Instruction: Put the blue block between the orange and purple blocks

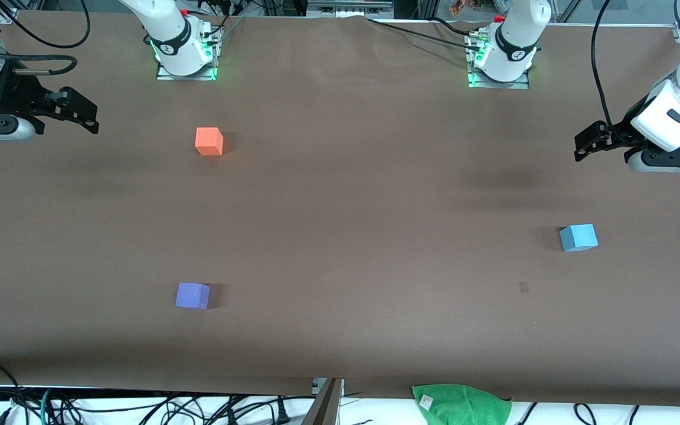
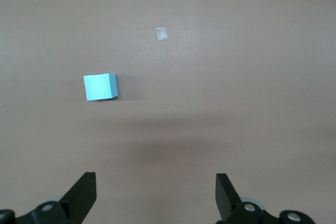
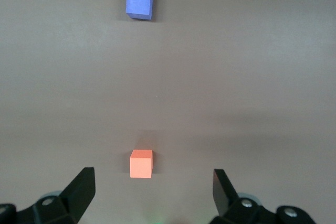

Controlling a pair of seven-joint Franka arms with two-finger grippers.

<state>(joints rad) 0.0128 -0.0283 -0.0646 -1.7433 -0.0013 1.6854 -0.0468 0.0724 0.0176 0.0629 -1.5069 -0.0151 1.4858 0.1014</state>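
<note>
The blue block (image 1: 578,237) lies on the brown table toward the left arm's end; it also shows in the left wrist view (image 2: 100,87). The orange block (image 1: 209,141) and the purple block (image 1: 192,295) lie toward the right arm's end, the purple one nearer the front camera; both show in the right wrist view, orange (image 3: 141,163) and purple (image 3: 139,3). My left gripper (image 1: 583,146) hangs open and empty above the table, apart from the blue block, its jaws wide (image 2: 156,192). My right gripper (image 1: 83,112) hangs open and empty at its end of the table (image 3: 152,190).
A green cloth (image 1: 461,404) hangs at the table's front edge. A small patch of tape (image 1: 523,287) lies near the blue block. Cables run along the front edge and by the arm bases (image 1: 186,59).
</note>
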